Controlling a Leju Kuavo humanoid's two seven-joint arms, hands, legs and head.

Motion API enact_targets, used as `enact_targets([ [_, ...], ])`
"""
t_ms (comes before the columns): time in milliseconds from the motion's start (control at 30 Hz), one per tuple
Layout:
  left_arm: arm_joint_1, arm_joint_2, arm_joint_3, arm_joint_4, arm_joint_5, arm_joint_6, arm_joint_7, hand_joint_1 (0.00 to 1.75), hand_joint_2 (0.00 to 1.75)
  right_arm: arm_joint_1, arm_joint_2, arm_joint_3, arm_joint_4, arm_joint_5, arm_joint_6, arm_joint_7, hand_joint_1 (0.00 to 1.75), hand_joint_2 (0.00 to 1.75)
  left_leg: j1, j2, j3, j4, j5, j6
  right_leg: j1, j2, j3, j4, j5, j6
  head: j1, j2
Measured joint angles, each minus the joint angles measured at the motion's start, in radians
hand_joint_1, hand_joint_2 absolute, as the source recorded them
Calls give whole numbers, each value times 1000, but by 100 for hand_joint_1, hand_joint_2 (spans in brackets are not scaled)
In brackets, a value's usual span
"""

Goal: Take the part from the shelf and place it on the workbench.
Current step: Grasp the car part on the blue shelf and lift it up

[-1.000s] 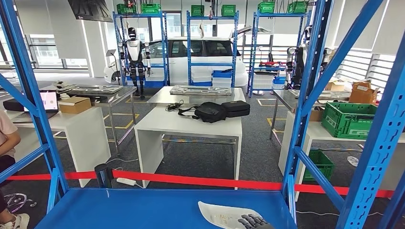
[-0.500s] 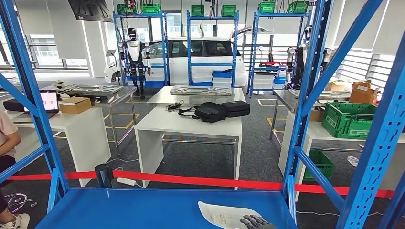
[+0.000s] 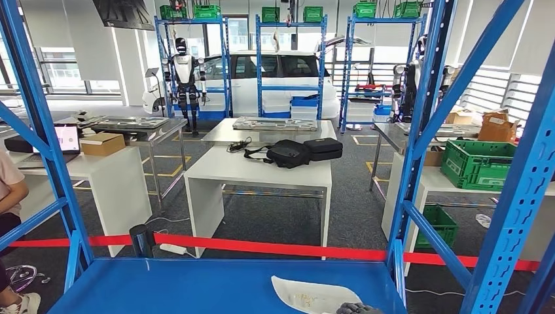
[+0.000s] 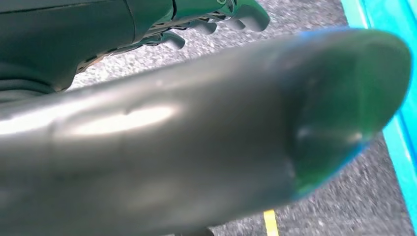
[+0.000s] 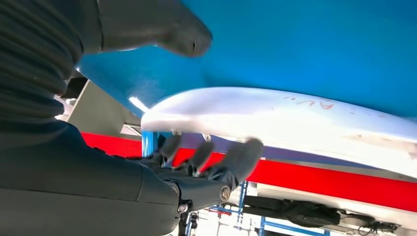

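Part: a thin white sheet-like piece [image 3: 313, 296] lying flat on the blue shelf board [image 3: 196, 288], toward the board's near right corner; faint markings on its surface.
Right hand: [image 3: 357, 308] at the near edge of the part, dark fingers [image 5: 236, 160] stretched along one face of the sheet and the grey thumb [image 5: 162, 24] spread apart on the other side; whether it is gripping the part or merely touching it, I cannot tell.
Left hand: [image 4: 216, 14] hanging over grey speckled floor, fingers loosely spread, holding nothing.
Shelf frame: blue uprights and slanted braces [image 3: 419, 131] rising on both sides of the shelf board.
Red tape: [image 3: 275, 248] stretched just beyond the far edge of the shelf board.
White table: [image 3: 255, 171] past the tape, straight ahead of the shelf board, carrying a black bag [image 3: 288, 154].
Green crate: [image 3: 478, 163] on a bench beyond the board's right side.
Person: a sleeve and arm [image 3: 10, 186] off the board's left side.
White car: [image 3: 281, 72] far behind the white table.
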Motion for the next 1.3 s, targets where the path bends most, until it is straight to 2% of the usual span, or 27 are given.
enact_targets([
  [200, 0, 0, 3, 0, 1, -9, -20, 0, 0, 0, -5, 0, 0, -2, 3, 0, 175, 175, 0, 0, 0, 0, 0, 0, 0, 0, 0, 0, 0, 0, 0, 0],
  [333, 0, 1, 9, 0, 4, -15, -54, 0, 175, 0, -8, 0, 0, -3, 5, 0, 175, 175, 0, 0, 0, 0, 0, 0, 0, 0, 0, 0, 0, 0, 0, 0],
  [733, -3, 5, 16, -1, -8, -2, -116, 0, 175, 1, -17, 0, 0, -18, 3, -8, 171, 175, 0, 0, 3, 0, 0, 0, 0, 0, 0, 0, 0, 0, 0, 0],
  [767, -3, 5, 16, -1, -10, 2, -117, 0, 131, 1, -19, 0, 0, -19, 1, -9, 139, 175, 0, 0, 3, 0, 0, 0, 0, 0, 0, 0, 0, 0, 0, 0],
  [867, -5, 5, 16, -1, -12, 6, -118, 0, 0, 2, -21, 0, 0, -20, -9, -6, 11, 175, 0, 0, 3, 0, 0, 0, 0, 0, 0, 0, 0, 0, 0, 0],
  [900, -5, 6, 16, -1, -12, 6, -118, 0, 0, 3, -21, 0, 0, -20, -15, -3, 0, 175, 0, 0, 3, 0, 0, 0, 0, 0, 0, 0, 0, 0, 0, 0],
  [1133, -6, 6, 16, -2, -12, 16, -128, 0, 0, 15, -22, 0, -1, -20, -122, 29, 0, 175, 0, 0, 3, 0, 0, 0, 0, 0, 0, 0, 0, 0, 0, 0],
  [1300, -6, 6, 16, -2, -12, 17, -130, 0, 0, 17, -22, 0, -11, -19, -132, 21, 0, 175, 0, 0, 3, 0, 0, 0, 0, 0, 0, 0, 0, 0, 0, 0],
])
